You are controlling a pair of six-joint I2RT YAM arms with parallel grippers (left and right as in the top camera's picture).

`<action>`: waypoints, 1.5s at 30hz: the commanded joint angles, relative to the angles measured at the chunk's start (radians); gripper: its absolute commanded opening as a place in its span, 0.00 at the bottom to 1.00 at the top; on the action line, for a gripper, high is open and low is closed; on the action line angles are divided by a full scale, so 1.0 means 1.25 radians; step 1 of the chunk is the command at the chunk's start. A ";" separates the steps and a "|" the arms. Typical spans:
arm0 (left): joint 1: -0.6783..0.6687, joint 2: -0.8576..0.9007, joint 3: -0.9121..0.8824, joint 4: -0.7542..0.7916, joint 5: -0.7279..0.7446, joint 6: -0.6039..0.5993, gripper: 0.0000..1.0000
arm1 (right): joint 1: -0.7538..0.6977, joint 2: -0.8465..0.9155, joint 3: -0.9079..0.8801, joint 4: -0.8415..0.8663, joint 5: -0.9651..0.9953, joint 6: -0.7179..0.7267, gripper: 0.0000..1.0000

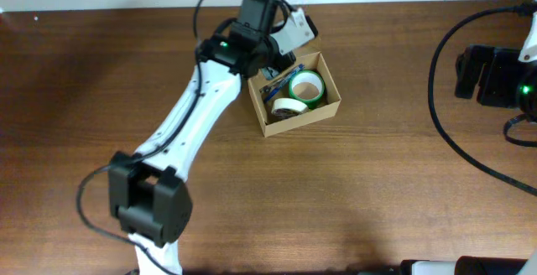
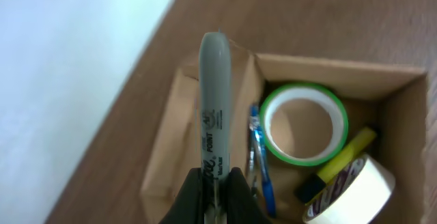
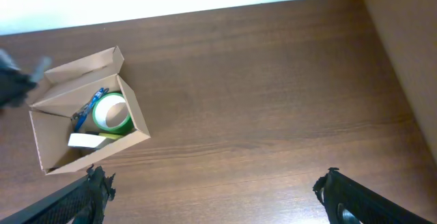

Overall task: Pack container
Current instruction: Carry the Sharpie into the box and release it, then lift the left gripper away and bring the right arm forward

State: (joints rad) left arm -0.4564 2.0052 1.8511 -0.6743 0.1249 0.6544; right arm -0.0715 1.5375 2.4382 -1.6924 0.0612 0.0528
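Note:
The container [image 1: 300, 122] is a tan cardboard box standing open at the table's back centre. Inside lie a green tape roll [image 1: 306, 86], a white tape roll [image 1: 288, 106], a blue pen [image 2: 259, 162] and a yellow highlighter [image 2: 341, 159]. My left gripper [image 2: 217, 176] is shut on a grey marker [image 2: 215, 94], which points out over the box's flap side, above its left edge. From overhead the left wrist [image 1: 252, 28] hides those fingers. My right gripper [image 3: 215, 179] hangs wide open over bare table, far right of the container [image 3: 44, 149], holding nothing.
The box's flap lid [image 3: 85, 67] stands open toward the back wall. The right arm's base [image 1: 495, 74] and black cables [image 1: 445, 132] occupy the right edge. The left arm [image 1: 185, 132] stretches diagonally from the front left.

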 commanded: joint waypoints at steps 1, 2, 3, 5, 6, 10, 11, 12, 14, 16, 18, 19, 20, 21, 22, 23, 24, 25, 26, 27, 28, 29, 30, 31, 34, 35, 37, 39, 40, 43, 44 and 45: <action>-0.002 0.048 -0.009 -0.012 0.026 0.044 0.01 | -0.006 -0.010 0.001 -0.005 -0.008 0.003 0.99; -0.002 0.059 -0.009 -0.015 0.030 0.044 0.02 | -0.006 -0.010 0.001 -0.005 -0.008 0.003 0.99; -0.002 0.072 -0.009 -0.017 0.032 0.044 0.02 | -0.006 -0.010 0.001 -0.005 -0.008 0.003 0.99; -0.002 0.096 -0.009 -0.020 0.035 0.044 0.02 | -0.006 -0.010 0.001 -0.005 -0.015 0.003 0.99; -0.002 0.108 -0.009 -0.021 0.036 0.043 0.01 | -0.006 -0.010 0.001 -0.005 -0.022 0.003 0.99; -0.002 0.144 -0.009 -0.032 0.037 0.044 0.02 | -0.006 -0.010 0.001 -0.005 -0.025 0.003 0.99; -0.002 0.151 -0.009 -0.033 0.038 0.044 0.02 | -0.006 -0.010 0.001 -0.005 -0.026 0.003 0.99; -0.002 0.155 -0.009 -0.033 0.038 0.044 0.02 | -0.006 -0.010 0.001 -0.005 -0.026 0.003 0.99; -0.002 0.163 -0.009 -0.032 0.038 0.044 0.02 | -0.006 -0.010 0.001 -0.005 -0.026 0.003 0.99; -0.002 0.165 -0.009 -0.033 0.038 0.043 0.02 | -0.006 -0.010 0.001 -0.005 -0.028 0.003 0.99; -0.002 0.165 -0.009 -0.032 0.038 0.043 0.29 | -0.006 -0.010 0.001 -0.005 -0.034 0.003 0.99; -0.002 0.165 -0.009 -0.032 0.038 0.043 0.52 | -0.006 -0.010 0.001 -0.005 -0.038 0.003 0.99; -0.002 0.165 -0.009 -0.033 0.038 0.043 0.66 | -0.006 -0.010 0.001 -0.005 -0.041 0.003 0.99; -0.002 0.165 -0.009 -0.033 0.038 0.043 0.77 | -0.006 -0.010 0.001 -0.005 -0.041 0.003 0.99; -0.002 0.165 -0.009 -0.033 0.038 0.037 0.86 | -0.006 -0.010 0.001 -0.005 -0.040 0.003 0.99; -0.002 0.164 -0.009 -0.033 0.038 0.034 0.94 | -0.006 -0.010 0.001 -0.005 -0.040 0.003 0.99; -0.002 0.164 -0.009 -0.033 0.038 0.034 1.00 | -0.006 -0.010 0.001 -0.005 -0.040 0.003 0.99; -0.002 0.160 -0.008 -0.033 0.038 0.033 1.00 | -0.006 -0.010 0.001 -0.005 -0.040 0.003 0.99; -0.002 0.157 -0.006 -0.033 0.038 0.031 0.99 | -0.006 -0.010 0.001 -0.005 -0.040 0.003 0.99; -0.002 0.151 -0.002 -0.034 0.037 0.026 1.00 | -0.006 -0.010 0.001 -0.005 -0.040 0.002 0.99; -0.002 0.143 0.003 -0.035 0.035 0.020 1.00 | -0.006 -0.010 0.001 -0.005 -0.040 0.002 0.99; -0.002 0.132 0.010 -0.035 0.035 0.010 1.00 | -0.006 -0.010 0.001 -0.005 -0.040 0.002 0.99; -0.001 0.119 0.018 -0.036 0.035 0.001 1.00 | -0.006 -0.010 0.001 -0.005 -0.040 -0.004 0.99; -0.002 0.100 0.028 -0.036 0.035 -0.013 1.00 | -0.006 -0.010 0.001 -0.005 -0.040 -0.017 0.99; -0.002 0.037 0.062 -0.046 0.035 -0.064 1.00 | -0.006 -0.010 0.001 -0.005 -0.040 -0.045 0.99; -0.002 0.016 0.071 -0.050 0.035 -0.079 1.00 | -0.006 -0.010 0.001 -0.005 -0.040 -0.054 0.99; -0.002 -0.034 0.088 -0.057 0.035 -0.117 1.00 | -0.006 -0.010 0.001 -0.005 -0.040 -0.060 0.99; -0.001 -0.097 0.097 -0.061 0.032 -0.152 1.00 | -0.006 -0.010 0.001 -0.005 -0.040 -0.060 0.96; -0.001 -0.127 0.097 -0.060 0.022 -0.174 1.00 | -0.006 -0.010 0.001 -0.005 -0.040 -0.060 0.90; -0.001 -0.201 0.097 -0.073 -0.034 -0.251 1.00 | -0.006 -0.006 0.001 -0.005 -0.040 -0.059 0.62; 0.001 -0.222 0.097 -0.085 -0.056 -0.280 1.00 | -0.006 -0.004 0.001 -0.005 -0.040 -0.056 0.54; 0.001 -0.238 0.097 -0.099 -0.075 -0.298 1.00 | -0.006 0.000 0.000 -0.005 -0.040 -0.046 0.45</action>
State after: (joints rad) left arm -0.4572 1.7748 1.9625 -0.7673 0.1131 0.4168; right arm -0.0723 1.5372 2.4382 -1.6924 0.0193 -0.0166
